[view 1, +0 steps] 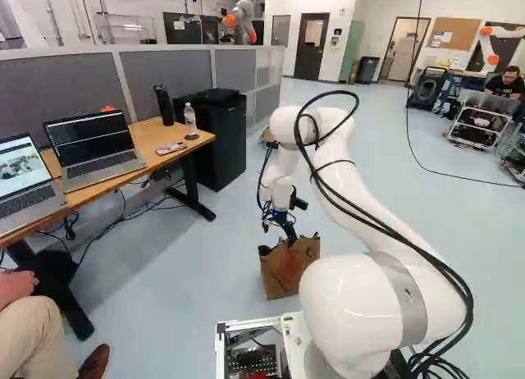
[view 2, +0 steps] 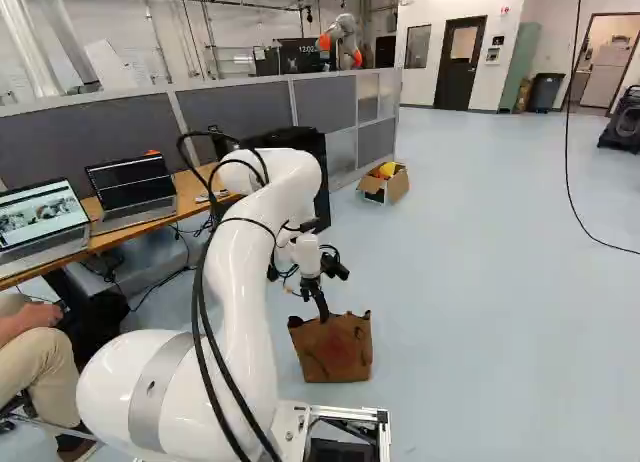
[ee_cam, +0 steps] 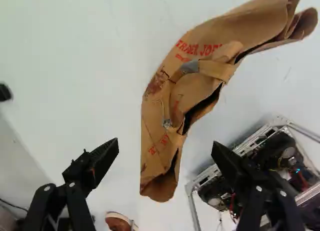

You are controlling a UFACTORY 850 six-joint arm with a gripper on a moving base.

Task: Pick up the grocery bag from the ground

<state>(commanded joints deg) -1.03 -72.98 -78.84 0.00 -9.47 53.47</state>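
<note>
I have my one claw (view 2: 321, 307) spread wide above one brown grocery bag (view 2: 338, 354), which sits on the floor at my 12 o'clock. At 10 o'clock one desk (view 1: 148, 131) blocks that side, bearing two laptops (view 1: 89, 143) and two bottles (view 1: 190, 118). One black cabinet (view 1: 215, 145) stands at 11, one open carton (view 2: 395, 187) beyond the bag at 12. Far off I count another robot (view 1: 240, 16) near 12, plus another robot (view 1: 490, 44) at 1

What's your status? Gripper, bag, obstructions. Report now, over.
Gripper open, over the grocery bag. Bag ungripped, standing on the floor. No obstruction seen between gripper and bag.
</note>
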